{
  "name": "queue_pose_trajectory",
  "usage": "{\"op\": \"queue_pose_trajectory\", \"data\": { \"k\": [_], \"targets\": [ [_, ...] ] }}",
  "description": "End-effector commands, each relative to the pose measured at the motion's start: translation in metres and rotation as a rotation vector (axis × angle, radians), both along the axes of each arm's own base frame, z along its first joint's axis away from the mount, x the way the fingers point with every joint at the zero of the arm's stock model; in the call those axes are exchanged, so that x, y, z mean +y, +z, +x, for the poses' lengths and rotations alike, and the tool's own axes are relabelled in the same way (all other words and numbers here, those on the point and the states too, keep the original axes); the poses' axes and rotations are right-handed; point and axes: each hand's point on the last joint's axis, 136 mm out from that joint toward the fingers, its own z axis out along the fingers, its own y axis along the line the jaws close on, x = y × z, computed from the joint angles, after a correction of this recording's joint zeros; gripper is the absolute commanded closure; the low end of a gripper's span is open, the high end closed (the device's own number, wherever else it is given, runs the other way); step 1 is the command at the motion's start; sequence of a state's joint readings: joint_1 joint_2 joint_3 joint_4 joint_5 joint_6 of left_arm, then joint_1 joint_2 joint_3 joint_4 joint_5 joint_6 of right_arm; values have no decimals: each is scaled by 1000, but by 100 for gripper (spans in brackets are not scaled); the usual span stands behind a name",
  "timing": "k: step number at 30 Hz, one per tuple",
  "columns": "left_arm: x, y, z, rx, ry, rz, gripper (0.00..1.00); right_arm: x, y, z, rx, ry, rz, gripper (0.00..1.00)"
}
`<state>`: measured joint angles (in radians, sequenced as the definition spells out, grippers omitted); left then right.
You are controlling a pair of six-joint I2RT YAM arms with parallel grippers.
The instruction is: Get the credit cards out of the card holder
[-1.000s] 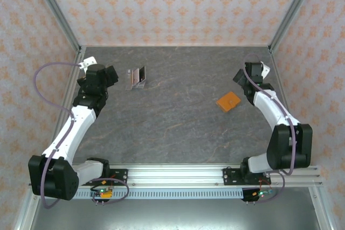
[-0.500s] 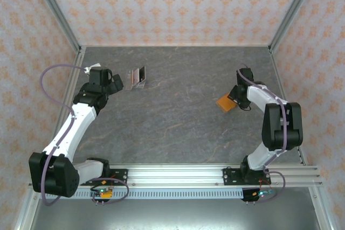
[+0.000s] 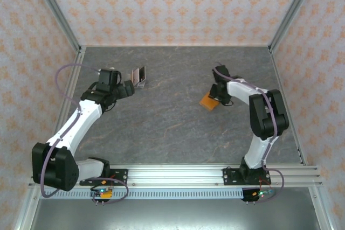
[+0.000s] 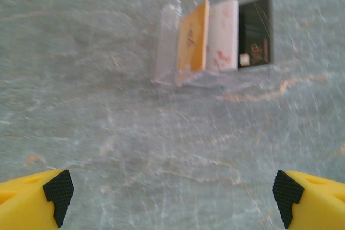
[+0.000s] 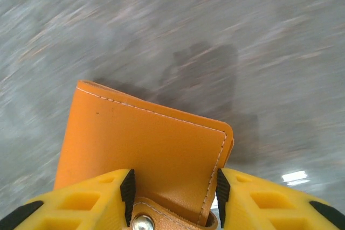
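**Right wrist view: holder pinched at its snap end, cards lie over by the other arm**

Right wrist view has the orange holder (image 5: 145, 154) lying askew in the jaws, most of it reaching off to the left. Its stitched far edge is tilted, and it throws a shadow on the table beyond. It looks folded shut, and no card shows at any edge. The right gripper (image 5: 173, 189) is clamped on its near end, a finger on either side of the metal snap.

From above, the holder (image 3: 207, 102) sits right of the table's middle, with the right gripper (image 3: 218, 93) on its far-right side.

The cards (image 4: 223, 35) are well apart from it, at the far left. Brown, whitish and black, they lie side by side in what looks like a clear tray (image 4: 166, 41).

The left gripper (image 4: 171, 192) is much the nearer arm to them. Its jaws stand wide apart and hold nothing. The cards lie ahead of it, a little right of its centre line, with their long edges pointing away from the fingers. From above, the left gripper (image 3: 128, 88) is just short of the cards (image 3: 139, 78) on the grey table (image 3: 172, 127).
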<state>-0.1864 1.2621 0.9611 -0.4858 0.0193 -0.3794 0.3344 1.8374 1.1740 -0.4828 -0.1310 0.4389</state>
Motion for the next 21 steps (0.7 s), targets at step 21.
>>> {"op": "queue_pose_trajectory", "data": {
  "k": [21],
  "targets": [
    [-160,-62,-26,228,-218,-393,5,122,18,-86,105,272,211,51]
  ]
}}
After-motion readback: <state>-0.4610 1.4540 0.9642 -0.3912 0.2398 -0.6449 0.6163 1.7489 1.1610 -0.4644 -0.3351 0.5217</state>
